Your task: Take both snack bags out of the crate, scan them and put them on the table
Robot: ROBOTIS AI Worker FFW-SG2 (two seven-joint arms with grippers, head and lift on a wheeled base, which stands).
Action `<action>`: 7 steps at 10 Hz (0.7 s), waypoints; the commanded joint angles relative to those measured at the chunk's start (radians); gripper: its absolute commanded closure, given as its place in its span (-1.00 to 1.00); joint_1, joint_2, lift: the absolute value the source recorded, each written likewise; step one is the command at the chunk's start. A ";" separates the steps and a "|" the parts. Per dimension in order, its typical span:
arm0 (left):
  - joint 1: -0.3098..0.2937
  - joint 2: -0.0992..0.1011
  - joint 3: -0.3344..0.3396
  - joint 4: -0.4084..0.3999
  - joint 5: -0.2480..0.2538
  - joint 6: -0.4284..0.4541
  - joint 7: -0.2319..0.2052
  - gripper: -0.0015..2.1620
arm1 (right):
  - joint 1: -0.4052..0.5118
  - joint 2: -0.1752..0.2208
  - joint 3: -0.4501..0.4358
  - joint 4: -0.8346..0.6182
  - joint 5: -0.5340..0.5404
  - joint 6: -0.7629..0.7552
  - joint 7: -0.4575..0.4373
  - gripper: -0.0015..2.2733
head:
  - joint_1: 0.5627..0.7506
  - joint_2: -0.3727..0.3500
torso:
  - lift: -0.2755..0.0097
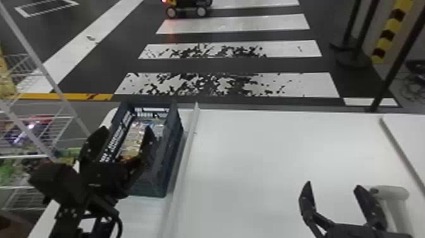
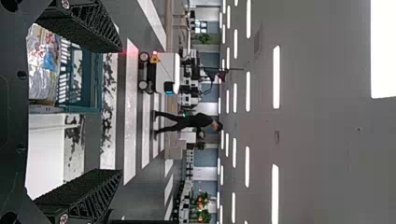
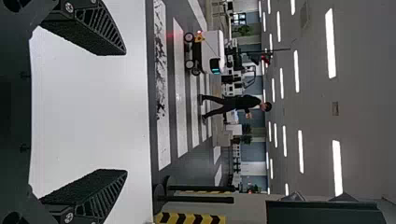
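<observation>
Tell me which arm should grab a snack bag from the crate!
Probably the left: the left gripper hangs open by the crate, while the right gripper is farther off, over the table.

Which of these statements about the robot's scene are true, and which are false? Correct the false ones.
1. The crate is on the robot's left side. True.
2. The left hand is closed around a snack bag. False: its fingers are spread, with nothing held between them.
3. Snack packaging lies inside the crate. True.
4. The white device is beside the left hand. False: it is beside the right hand.
5. The right hand's fingers are spread apart. True.
6. The crate is bright yellow. False: it is dark blue.
</observation>
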 commanded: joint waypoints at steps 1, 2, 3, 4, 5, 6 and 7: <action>-0.047 0.003 0.052 -0.018 0.049 0.115 0.008 -0.93 | 0.001 -0.001 0.003 0.001 0.001 0.003 0.000 -0.92 | 0.41 0.54 | 0.28; -0.089 0.012 0.078 -0.024 0.077 0.201 0.008 -0.93 | 0.002 -0.002 0.005 0.001 0.002 0.006 0.000 -0.92 | 0.41 0.60 | 0.28; -0.130 0.023 0.101 -0.022 0.101 0.283 0.011 -0.93 | 0.002 -0.004 0.008 0.001 0.002 0.006 0.001 -0.92 | 0.41 0.63 | 0.28; -0.178 0.043 0.112 -0.019 0.121 0.379 0.017 -0.93 | 0.004 -0.005 0.013 0.001 0.004 0.009 0.001 -0.92 | 0.41 0.68 | 0.28; -0.222 0.060 0.128 -0.010 0.149 0.440 0.020 -0.93 | 0.005 -0.005 0.014 0.001 0.005 0.009 0.001 -0.92 | 0.41 0.71 | 0.28; -0.270 0.074 0.142 0.005 0.181 0.523 0.020 -0.93 | 0.005 -0.005 0.016 0.001 0.005 0.015 0.001 -0.92 | 0.41 0.73 | 0.28; -0.316 0.083 0.153 0.018 0.190 0.624 0.026 -0.93 | 0.007 -0.007 0.016 0.002 0.005 0.015 0.003 -0.92 | 0.41 0.75 | 0.28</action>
